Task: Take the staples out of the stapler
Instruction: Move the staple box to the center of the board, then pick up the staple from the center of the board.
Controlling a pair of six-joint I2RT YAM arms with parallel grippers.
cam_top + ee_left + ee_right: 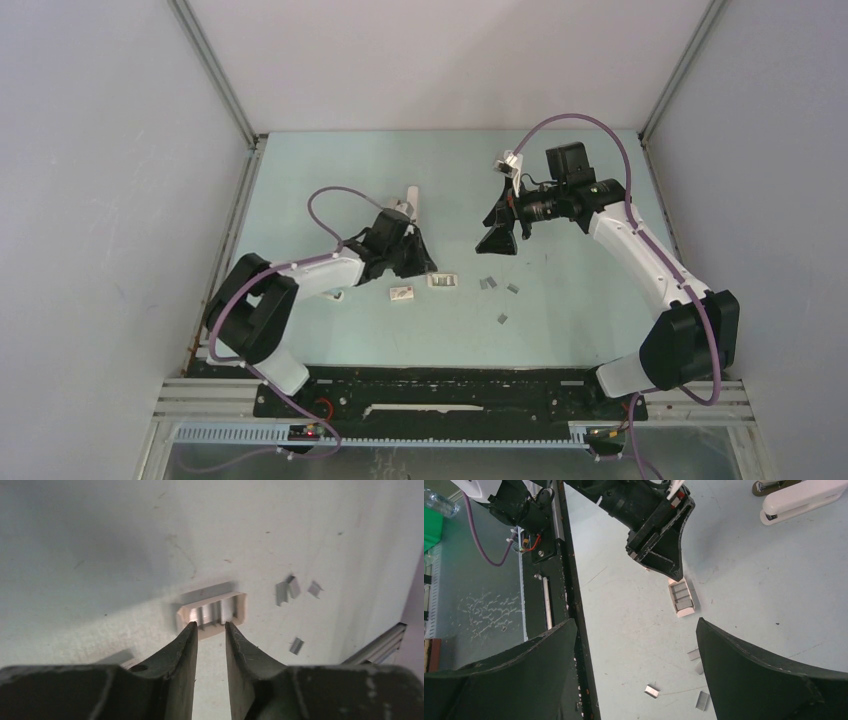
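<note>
The left gripper [210, 626] is low over the table [330, 160]. Its fingers are almost together, with only a narrow gap, and they hold nothing. The tips are at the near edge of a small beige tray [241, 605] with silvery strips inside. The staples [286, 590] lie loose on the table just beside this tray. The right gripper [635, 621] is spread wide and empty. A white stapler [799, 497] lies beyond the left gripper.

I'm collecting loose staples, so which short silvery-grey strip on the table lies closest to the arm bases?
The lone silvery-grey staple strip; the other strips lie farther back, level with the open white box.
</note>
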